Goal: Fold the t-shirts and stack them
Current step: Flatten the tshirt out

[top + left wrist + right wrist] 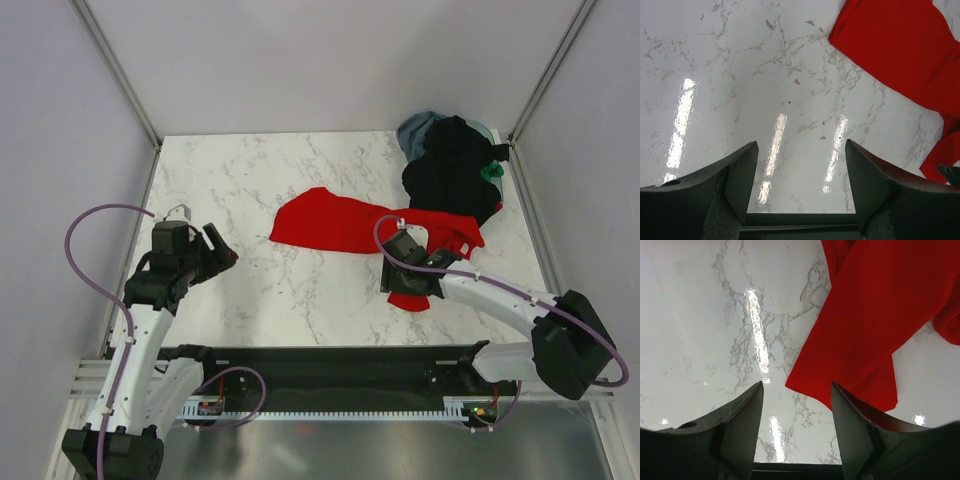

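A bright red t-shirt [340, 222] lies crumpled and partly spread across the middle right of the marble table [250, 190]. Other t-shirts, black [455, 170], grey-blue [418, 128] and green [491, 171], form a heap at the back right corner. My right gripper [393, 283] is open low over the red shirt's near edge. In the right wrist view the red hem [875, 315] lies just beyond the right gripper [796, 385], with its corner reaching between the fingertips. My left gripper [225, 255] stands open over bare marble left of the shirt. In the left wrist view, red cloth [900, 50] is far from the left gripper [800, 145].
Grey walls and metal frame posts [120, 70] enclose the table on three sides. A black rail [320, 365] with cables runs along the near edge between the two arm bases.
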Controlling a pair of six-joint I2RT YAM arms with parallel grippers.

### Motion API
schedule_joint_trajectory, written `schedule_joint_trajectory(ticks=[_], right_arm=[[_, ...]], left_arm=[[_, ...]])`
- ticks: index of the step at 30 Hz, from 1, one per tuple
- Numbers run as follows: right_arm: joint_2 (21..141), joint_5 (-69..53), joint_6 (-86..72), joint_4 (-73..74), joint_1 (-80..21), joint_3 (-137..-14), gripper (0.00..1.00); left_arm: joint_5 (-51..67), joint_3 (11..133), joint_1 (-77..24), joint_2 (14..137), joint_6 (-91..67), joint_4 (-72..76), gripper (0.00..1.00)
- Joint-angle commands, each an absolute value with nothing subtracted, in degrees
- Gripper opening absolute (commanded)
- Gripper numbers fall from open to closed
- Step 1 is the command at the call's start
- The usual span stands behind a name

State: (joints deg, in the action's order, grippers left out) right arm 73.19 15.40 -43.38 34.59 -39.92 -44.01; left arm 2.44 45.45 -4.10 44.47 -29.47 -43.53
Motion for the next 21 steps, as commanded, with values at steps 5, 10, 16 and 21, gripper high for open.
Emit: schedule_joint_trajectory(ticks=[5,10,16,21], right_arm=[[79.7,16.8,-43.8,26.7,-40.1,-41.6,0.57],[83.0,17.6,-43.9,25.8,-41.5,-40.3,0.50],[85.7,17.3,-43.8,25.0,-42.7,-38.4,0.13],[81.2,16.7,-43.6,26.6,-42.9,-38.3,0.00]], left_arm=[[1.9,46.2,-4.1,43.9,-28.8,-43.3,0.78],[2.0,46.3,-4.1,44.3,-28.8,-43.4,0.77],[1.5,46.3,-4.1,45.9,-29.0,-43.2,0.77],[2.3,47.1,-4.1,53.1,-30.9,-39.6,0.77]])
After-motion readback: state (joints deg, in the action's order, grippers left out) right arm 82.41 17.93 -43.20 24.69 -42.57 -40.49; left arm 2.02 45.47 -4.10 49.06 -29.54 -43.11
